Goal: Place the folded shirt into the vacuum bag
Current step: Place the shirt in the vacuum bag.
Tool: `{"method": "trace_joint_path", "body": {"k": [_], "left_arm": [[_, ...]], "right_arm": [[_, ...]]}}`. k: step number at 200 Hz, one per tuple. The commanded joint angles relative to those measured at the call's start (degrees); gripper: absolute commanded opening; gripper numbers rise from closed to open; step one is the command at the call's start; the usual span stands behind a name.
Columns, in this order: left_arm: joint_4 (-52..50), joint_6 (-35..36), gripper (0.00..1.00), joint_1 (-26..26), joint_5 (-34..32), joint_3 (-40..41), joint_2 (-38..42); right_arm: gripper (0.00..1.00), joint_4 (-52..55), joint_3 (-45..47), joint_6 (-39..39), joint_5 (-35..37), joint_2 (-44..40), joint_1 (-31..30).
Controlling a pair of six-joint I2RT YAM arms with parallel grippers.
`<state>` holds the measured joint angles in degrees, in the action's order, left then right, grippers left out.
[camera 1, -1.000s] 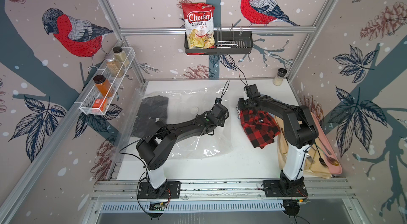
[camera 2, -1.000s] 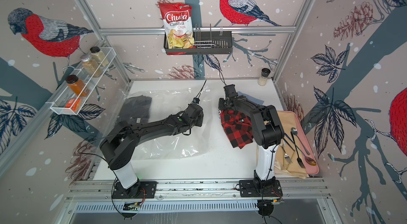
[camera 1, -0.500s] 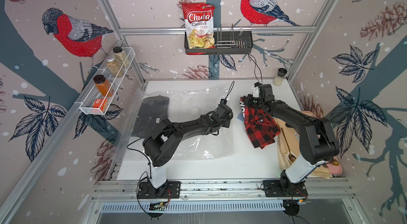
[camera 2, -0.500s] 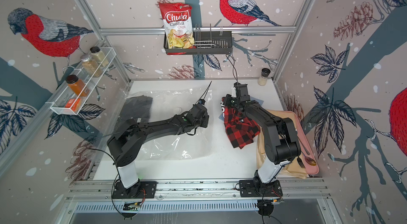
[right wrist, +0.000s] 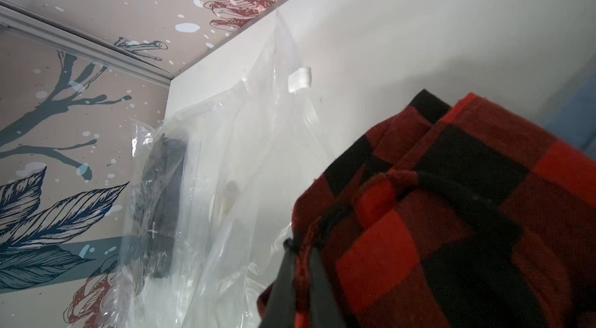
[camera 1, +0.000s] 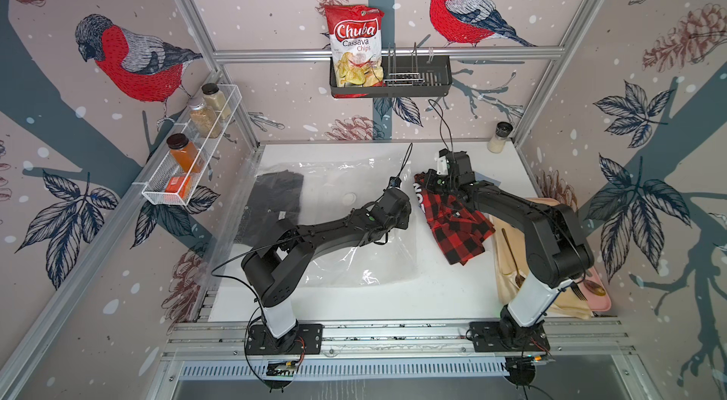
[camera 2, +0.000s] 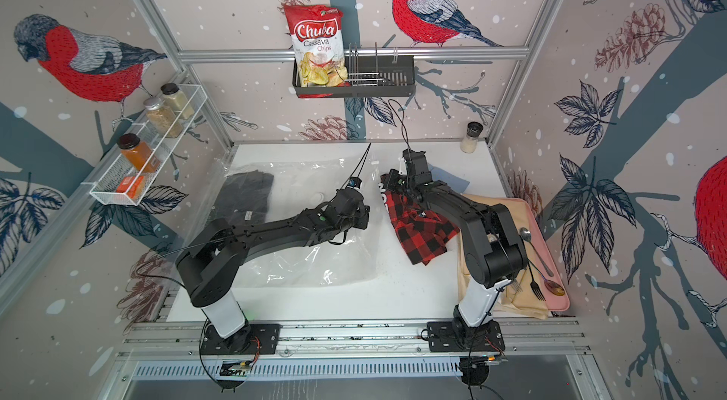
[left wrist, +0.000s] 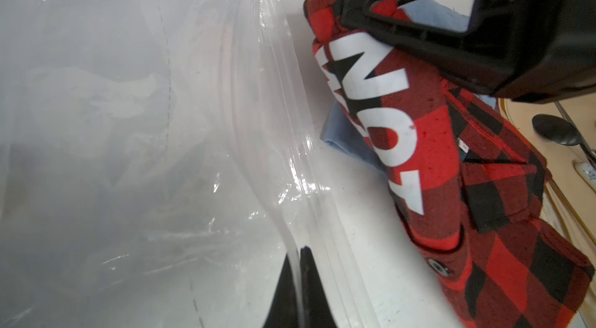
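The vacuum bag lies clear and crinkly on the left half of the white table, with a dark folded shirt inside at its far left. My left gripper is shut on the bag's zip edge at the right side. Beside that edge, the red-and-black plaid folded shirt carries white lettering. My right gripper is shut on the plaid shirt's far corner, and the rest of the shirt trails on the table.
A blue cloth lies under the plaid shirt. A beige cloth and a pink tray with cutlery sit at the right edge. A spice jar stands at the back right. A chips rack hangs on the back wall and a jar shelf on the left wall.
My right gripper has drawn the plaid shirt's far corner leftward toward the bag's edge, and the white lettering now shows. My left gripper keeps its hold on the bag edge and has hardly moved.
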<state>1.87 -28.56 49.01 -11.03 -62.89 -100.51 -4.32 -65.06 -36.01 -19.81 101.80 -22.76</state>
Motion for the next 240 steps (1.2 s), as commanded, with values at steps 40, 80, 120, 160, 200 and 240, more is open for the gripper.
{"method": "trace_joint_path", "body": {"k": [40, 80, 120, 160, 200, 240], "left_arm": [[4.33, -0.58, 0.00, 0.20, 0.85, 1.15, 0.29], [4.57, -0.60, 0.00, 0.20, 0.10, 2.50, 3.53], [4.81, -0.06, 0.00, 0.20, 1.12, 3.09, 4.91], [6.34, -0.44, 0.00, 0.22, 1.97, 4.03, 3.14], [7.11, -0.62, 0.00, 0.38, 0.71, 5.41, 2.43], [7.39, -0.69, 0.00, 0.47, 1.18, 5.41, 2.33]], "right_arm": [[0.00, -2.87, -3.99, -3.13, 1.61, 4.70, -2.63], [0.00, -3.50, -6.10, -4.81, 1.86, 7.85, -3.64], [0.00, -3.82, -8.03, -5.89, 2.09, 9.21, -4.45], [0.00, -2.31, -9.09, -6.18, 3.99, 8.86, -4.87], [0.00, 0.38, -9.26, -5.18, 5.75, 7.80, -5.01], [0.00, 1.06, -10.52, -5.03, 5.46, 8.51, -5.09]]}}
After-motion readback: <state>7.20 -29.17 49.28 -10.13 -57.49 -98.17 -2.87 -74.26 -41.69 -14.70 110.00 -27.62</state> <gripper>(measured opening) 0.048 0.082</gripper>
